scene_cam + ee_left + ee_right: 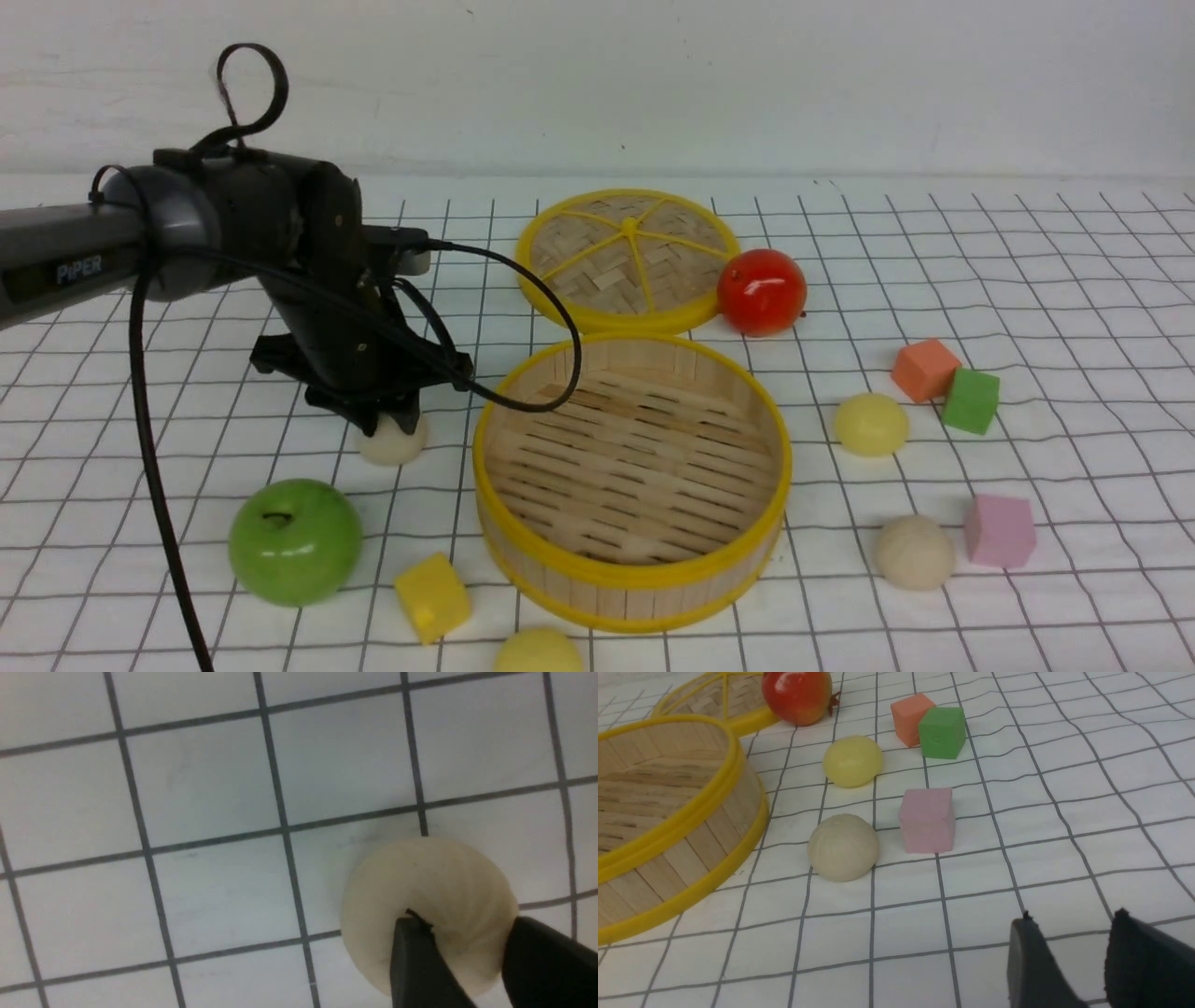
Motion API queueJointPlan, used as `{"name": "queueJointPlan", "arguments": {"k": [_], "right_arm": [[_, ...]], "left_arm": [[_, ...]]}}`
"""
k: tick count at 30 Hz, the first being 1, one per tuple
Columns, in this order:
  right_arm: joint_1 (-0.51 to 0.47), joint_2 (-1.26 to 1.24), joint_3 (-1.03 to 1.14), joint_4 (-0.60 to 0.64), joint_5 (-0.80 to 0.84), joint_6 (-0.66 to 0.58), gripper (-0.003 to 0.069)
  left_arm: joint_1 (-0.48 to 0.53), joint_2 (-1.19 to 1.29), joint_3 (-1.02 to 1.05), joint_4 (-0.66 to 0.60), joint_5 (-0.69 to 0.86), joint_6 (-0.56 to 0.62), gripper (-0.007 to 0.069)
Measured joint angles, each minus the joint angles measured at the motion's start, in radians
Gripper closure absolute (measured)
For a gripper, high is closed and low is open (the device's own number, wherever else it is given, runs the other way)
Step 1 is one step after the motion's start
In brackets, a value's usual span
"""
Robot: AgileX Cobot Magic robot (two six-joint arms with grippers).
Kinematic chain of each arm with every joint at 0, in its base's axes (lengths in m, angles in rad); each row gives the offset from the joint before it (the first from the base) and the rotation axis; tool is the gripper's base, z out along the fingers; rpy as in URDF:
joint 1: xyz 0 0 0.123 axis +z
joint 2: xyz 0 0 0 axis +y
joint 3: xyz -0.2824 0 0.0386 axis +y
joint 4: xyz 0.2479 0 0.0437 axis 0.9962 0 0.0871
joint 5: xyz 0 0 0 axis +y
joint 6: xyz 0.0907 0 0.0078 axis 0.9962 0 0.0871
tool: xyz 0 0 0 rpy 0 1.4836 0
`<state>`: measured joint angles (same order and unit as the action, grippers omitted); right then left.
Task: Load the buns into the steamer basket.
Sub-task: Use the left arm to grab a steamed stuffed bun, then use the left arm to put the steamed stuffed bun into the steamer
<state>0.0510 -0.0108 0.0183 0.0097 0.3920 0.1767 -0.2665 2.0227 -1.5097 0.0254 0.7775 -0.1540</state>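
Work is just starting: the round yellow-rimmed bamboo steamer basket is empty. Left end effector hangs open right over one off-white dome bun; right end effector is open, empty.

**Buns ring basket**

The steamer basket stands centre, lid behind, far apple at the lid's right. The left bun lies left of it, front bun before it. Rightward, far bun neighbours rear cube and side cube; near bun, end cube. The near apple and front cube lie front left.
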Motion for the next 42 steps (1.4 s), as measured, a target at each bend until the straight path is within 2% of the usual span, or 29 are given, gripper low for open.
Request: {"name": "queueJointPlan", "arguments": {"k": [5, 7, 11, 13, 20, 24, 29, 33, 42], "right_arm": [[0.000, 0.000, 0.000, 0.000, 0.000, 0.000, 0.0418], [0.000, 0.000, 0.000, 0.000, 0.000, 0.000, 0.0418], [0.000, 0.000, 0.000, 0.000, 0.000, 0.000, 0.0418], [0.000, 0.000, 0.000, 0.000, 0.000, 0.000, 0.0418], [0.000, 0.000, 0.000, -0.001, 0.000, 0.000, 0.0418], [0.000, 0.000, 0.000, -0.001, 0.000, 0.000, 0.0418], [0.000, 0.000, 0.000, -0.001, 0.000, 0.000, 0.0418], [0.000, 0.000, 0.000, -0.001, 0.000, 0.000, 0.0418], [0.000, 0.000, 0.000, -0.001, 0.000, 0.000, 0.0418]], "left_arm": [[0.000, 0.006, -0.003, 0.006, -0.012, 0.000, 0.0394], [0.000, 0.006, -0.004, 0.008, -0.016, -0.001, 0.0426], [0.000, 0.006, -0.005, 0.008, -0.009, -0.001, 0.0597], [0.000, 0.006, -0.009, 0.008, 0.001, -0.001, 0.0632], [-0.008, -0.051, -0.029, 0.008, 0.061, -0.001, 0.0636], [-0.054, -0.150, -0.031, 0.000, 0.081, 0.017, 0.0636], [-0.183, -0.237, -0.036, -0.050, 0.113, 0.053, 0.0636], [-0.268, -0.208, -0.036, -0.071, 0.083, 0.075, 0.0636], [-0.269, -0.049, -0.036, -0.033, -0.002, 0.075, 0.0616]]}}
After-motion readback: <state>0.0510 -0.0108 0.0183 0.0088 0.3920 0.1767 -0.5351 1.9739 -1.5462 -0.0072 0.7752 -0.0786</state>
